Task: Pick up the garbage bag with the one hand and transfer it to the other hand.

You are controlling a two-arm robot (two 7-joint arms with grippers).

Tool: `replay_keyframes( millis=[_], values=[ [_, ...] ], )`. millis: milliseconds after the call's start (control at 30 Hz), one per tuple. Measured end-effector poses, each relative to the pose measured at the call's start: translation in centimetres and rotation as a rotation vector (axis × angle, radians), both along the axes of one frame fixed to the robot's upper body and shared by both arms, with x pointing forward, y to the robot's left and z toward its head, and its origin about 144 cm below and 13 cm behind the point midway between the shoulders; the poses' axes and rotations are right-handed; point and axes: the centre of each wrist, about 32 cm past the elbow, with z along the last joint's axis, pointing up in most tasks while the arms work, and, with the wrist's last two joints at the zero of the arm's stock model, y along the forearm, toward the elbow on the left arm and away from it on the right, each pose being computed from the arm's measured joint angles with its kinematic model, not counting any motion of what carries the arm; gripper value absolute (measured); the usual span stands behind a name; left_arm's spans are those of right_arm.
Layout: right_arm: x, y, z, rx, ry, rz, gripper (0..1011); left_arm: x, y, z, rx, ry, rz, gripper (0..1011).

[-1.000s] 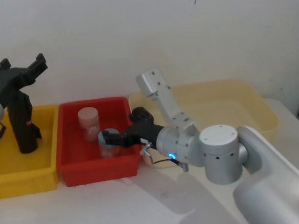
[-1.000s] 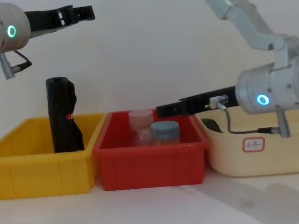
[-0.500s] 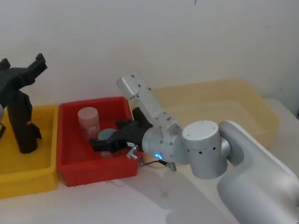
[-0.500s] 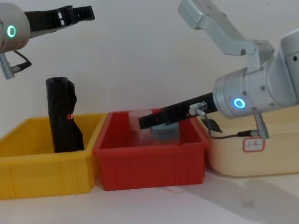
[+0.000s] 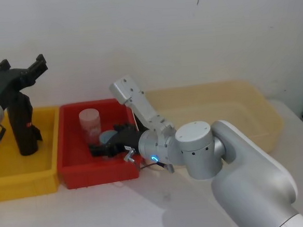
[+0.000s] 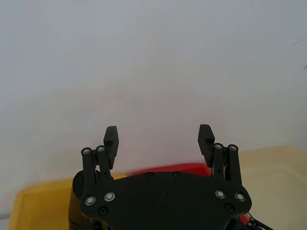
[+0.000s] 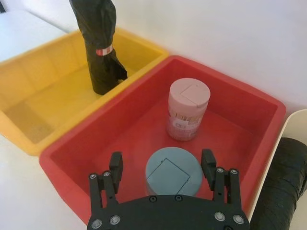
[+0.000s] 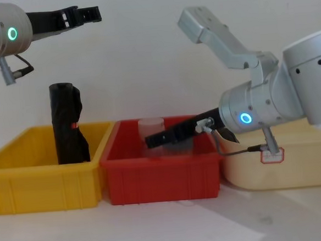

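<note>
Both jaws are standing released, gripping nothing. At the upper left of the chest view the left gripper (image 8: 89, 14) is hanging high above the yellow bin (image 8: 22, 185), its fingers (image 6: 111, 139) spread wide with bare wall between them. Below it, the bag (image 8: 68, 122) is standing upright in that bin at left of centre, a small red mark at mid-height, clear of both grippers. Near the middle of the frame the right gripper (image 8: 151, 140) is reaching low into the red bin (image 8: 159, 176), its fingers (image 7: 115, 164) sitting on either side of the blue jar (image 7: 172, 176), apart from it. Just beyond, a pink jar (image 7: 188, 108) is standing upright. A second black roll (image 7: 279, 189) is lying in the cream bin (image 8: 318, 170) at lower right.
</note>
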Motion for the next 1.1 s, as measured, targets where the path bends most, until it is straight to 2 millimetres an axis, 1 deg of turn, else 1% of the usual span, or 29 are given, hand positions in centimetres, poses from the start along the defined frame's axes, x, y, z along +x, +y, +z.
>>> replay_keyframes(
  millis=[233, 367, 400, 467, 500, 567, 600, 700, 933, 1100],
  values=[
    [0.43, 0.04, -0.54, -0.027, -0.005, -0.004, 1004, 0.00, 0.00, 0.00, 0.000, 0.000, 0.000, 1000],
    [0.58, 0.05, -0.75, -0.038, -0.007, -0.005, 947, 0.00, 0.00, 0.00, 0.000, 0.000, 0.000, 1000],
    [0.62, 0.06, -0.81, -0.042, -0.008, -0.005, 910, 0.00, 0.00, 0.00, 0.000, 0.000, 0.000, 1001],
    [0.67, 0.07, -0.91, -0.046, -0.008, -0.005, 872, 0.00, 0.00, 0.00, 0.000, 0.000, 0.000, 1000],
    [0.69, 0.07, -0.93, -0.047, -0.009, -0.005, 820, 0.00, 0.00, 0.00, 0.000, 0.000, 0.000, 1000],
    [0.73, 0.06, -0.97, -0.050, -0.009, -0.005, 791, 0.00, 0.00, 0.00, 0.000, 0.000, 0.000, 1000],
    [0.74, 0.06, -0.98, -0.051, -0.010, -0.005, 727, 0.00, 0.00, 0.00, 0.000, 0.000, 0.000, 1000],
    [0.79, 0.07, -1.06, -0.054, -0.011, -0.005, 668, 0.00, 0.00, 0.00, 0.000, 0.000, 0.000, 1001],
    [0.80, 0.02, -0.99, -0.051, -0.013, -0.008, 667, 0.00, 0.00, 0.00, 0.000, 0.000, 0.000, 1001],
    [0.65, -0.11, -0.35, -0.020, -0.018, -0.011, 668, 0.00, 0.00, 0.00, 0.000, 0.000, 0.000, 1000]
  ],
)
